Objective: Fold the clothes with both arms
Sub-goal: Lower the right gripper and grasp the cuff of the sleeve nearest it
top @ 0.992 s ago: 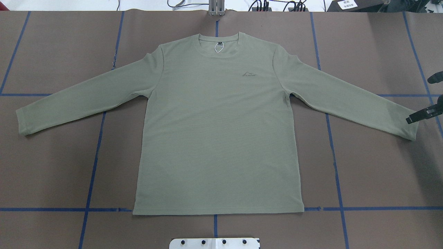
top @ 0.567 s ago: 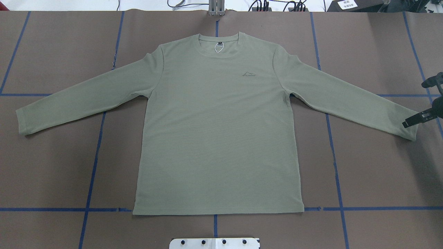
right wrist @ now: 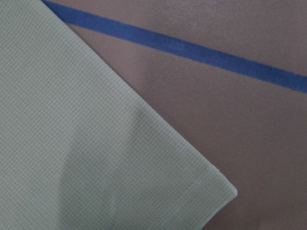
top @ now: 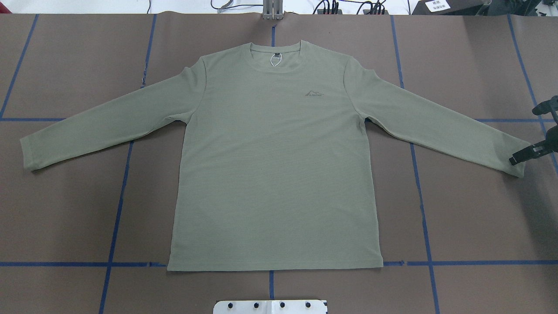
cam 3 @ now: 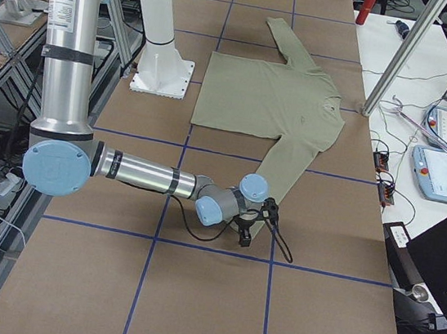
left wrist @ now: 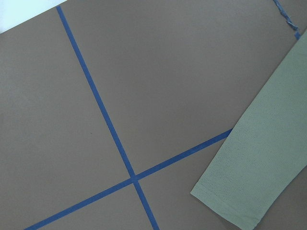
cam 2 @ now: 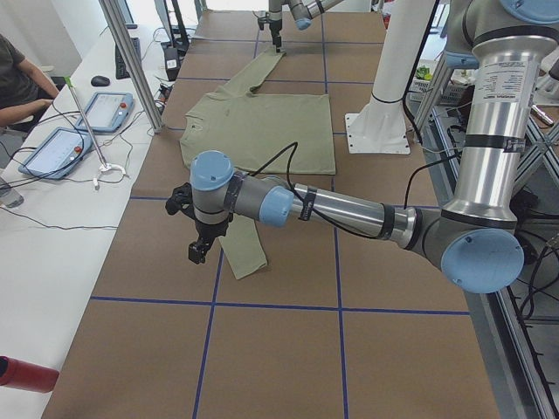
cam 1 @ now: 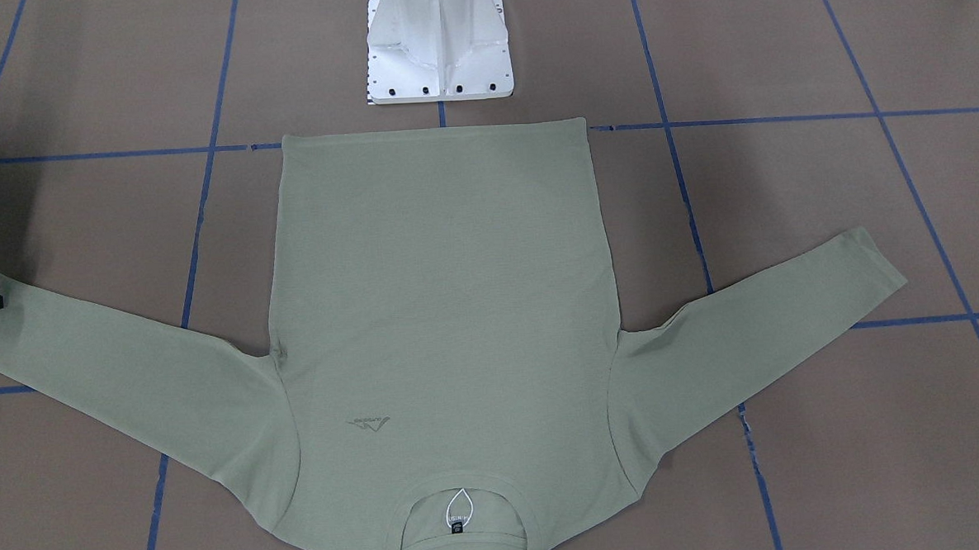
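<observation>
The shirt is laid flat and face up on the brown table cover, in the middle of the table. Its hem is turned toward the white pedestal base and its collar away from it. Both sleeves are spread out to the sides, with the cuffs nearer to the robot than the shoulders. The grey logo and the dark neck label are seen uncovered.

The right gripper is found at the cuff of the right sleeve, at the very edge of the overhead view. A black finger end and the black wrist camera are seen apart there, and the jaws are open, though they are partly cut off by the frame. The tip of the finger is placed over the cuff; whether the cloth is touched cannot be told. In the right wrist view only the cuff corner and a blue tape line are shown.

The left gripper is seen only in the view from the table's left end, pointed down high above the table, out beyond the cuff of the left sleeve. Whether its jaws are open or closed cannot be told. In the left wrist view this cuff lies near a crossing of two such lines.
</observation>
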`<control>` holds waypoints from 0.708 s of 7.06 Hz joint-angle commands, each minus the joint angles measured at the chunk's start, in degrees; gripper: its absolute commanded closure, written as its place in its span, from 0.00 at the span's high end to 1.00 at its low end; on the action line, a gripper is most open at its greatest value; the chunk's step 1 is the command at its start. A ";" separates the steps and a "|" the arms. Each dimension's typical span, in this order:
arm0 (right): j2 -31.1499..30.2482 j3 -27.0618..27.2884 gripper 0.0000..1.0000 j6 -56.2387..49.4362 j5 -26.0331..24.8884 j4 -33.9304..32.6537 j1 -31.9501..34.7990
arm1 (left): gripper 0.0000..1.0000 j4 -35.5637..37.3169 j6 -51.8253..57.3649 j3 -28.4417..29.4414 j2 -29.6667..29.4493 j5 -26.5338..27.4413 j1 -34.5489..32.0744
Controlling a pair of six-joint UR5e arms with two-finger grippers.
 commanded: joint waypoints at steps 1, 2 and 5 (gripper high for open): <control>-0.14 0.54 0.72 0.08 1.28 0.06 0.10 | 1.00 0.00 -0.01 -0.02 0.06 0.00 0.00; -0.05 0.54 0.58 0.08 1.28 -0.03 0.10 | 1.00 0.00 -0.01 0.06 0.06 0.00 0.00; -0.14 0.63 0.33 0.17 1.28 -0.12 0.18 | 1.00 0.00 -0.10 0.07 0.06 0.00 0.00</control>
